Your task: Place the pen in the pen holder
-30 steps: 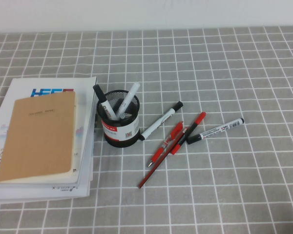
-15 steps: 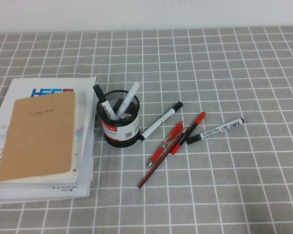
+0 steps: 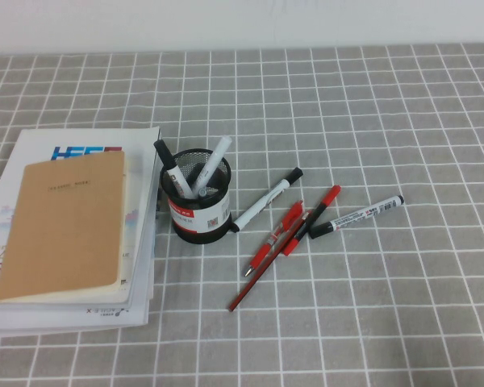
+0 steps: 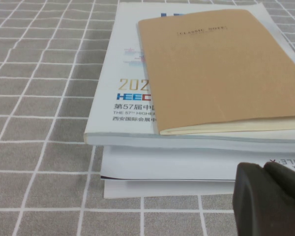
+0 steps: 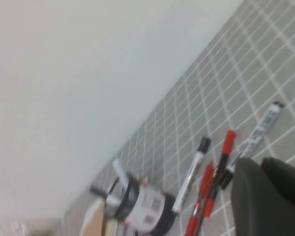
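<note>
**Pen lay loose on the counter, both tools out of the overhead view**

The left tool (image 4: 268, 196) showed only as a dark tip in its own wrist view, low beside the near edge of a stack of booklets (image 4: 187, 147) topped by a tan notebook (image 4: 221, 64); whether it was apart or together could not be told. The right tool (image 5: 270, 191) likewise showed only as a dark blurred mass in its wrist view, raised above the counter near the cluster of pens, and its state could not be told either. Neither tool appeared in the high view, and neither touched anything.

In the high view the grey checked counter (image 3: 387, 322) was bare toward 6 o'clock and 3 o'clock of the pens, and along the far wall edge.

The pen (image 3: 356, 216) lay flat, rightmost of the loose group, its long axis running from about 8 o'clock to 2 o'clock, thick black cap at the 8 o'clock end just beside the red pens (image 3: 284, 230) and red pencil (image 3: 284, 250). A white marker (image 3: 266, 199) lay between these and the pen holder (image 3: 197, 201), which stood upright at about 9 o'clock from the pen, well apart from it and just beside the booklets, with two markers (image 3: 212, 165) leaning inside.
</note>
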Robot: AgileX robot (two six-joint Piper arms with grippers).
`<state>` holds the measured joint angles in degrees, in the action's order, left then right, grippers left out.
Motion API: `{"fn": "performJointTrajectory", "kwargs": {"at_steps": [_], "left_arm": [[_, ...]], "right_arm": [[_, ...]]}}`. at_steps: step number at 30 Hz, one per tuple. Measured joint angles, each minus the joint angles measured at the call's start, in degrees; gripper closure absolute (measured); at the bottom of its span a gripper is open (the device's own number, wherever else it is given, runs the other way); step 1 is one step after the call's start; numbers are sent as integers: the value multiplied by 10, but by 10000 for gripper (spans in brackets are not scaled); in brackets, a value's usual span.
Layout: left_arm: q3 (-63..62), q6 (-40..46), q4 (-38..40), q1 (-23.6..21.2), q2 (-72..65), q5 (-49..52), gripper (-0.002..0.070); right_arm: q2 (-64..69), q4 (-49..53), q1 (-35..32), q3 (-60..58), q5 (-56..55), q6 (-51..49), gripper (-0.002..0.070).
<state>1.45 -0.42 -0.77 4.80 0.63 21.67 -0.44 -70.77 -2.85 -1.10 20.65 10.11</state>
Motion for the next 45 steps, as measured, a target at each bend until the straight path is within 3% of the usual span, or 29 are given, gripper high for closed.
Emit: {"fn": "performJointTrajectory", "kwargs": {"at_steps": [8,15,21,34,45], "left_arm": [[0,0,0,0,0,0,680],[0,0,0,0,0,0,680],[0,0,0,0,0,0,680],[0,0,0,0,0,0,680],[0,0,0,0,0,0,680]], "right_arm": [[149,109,0,176,102,94,689],[378,270,0,382,269,104,689],[539,316,4,488,336,105,689],[836,574,228,724,432,93,688],[1050,680,301,947,490,175,660]]}}
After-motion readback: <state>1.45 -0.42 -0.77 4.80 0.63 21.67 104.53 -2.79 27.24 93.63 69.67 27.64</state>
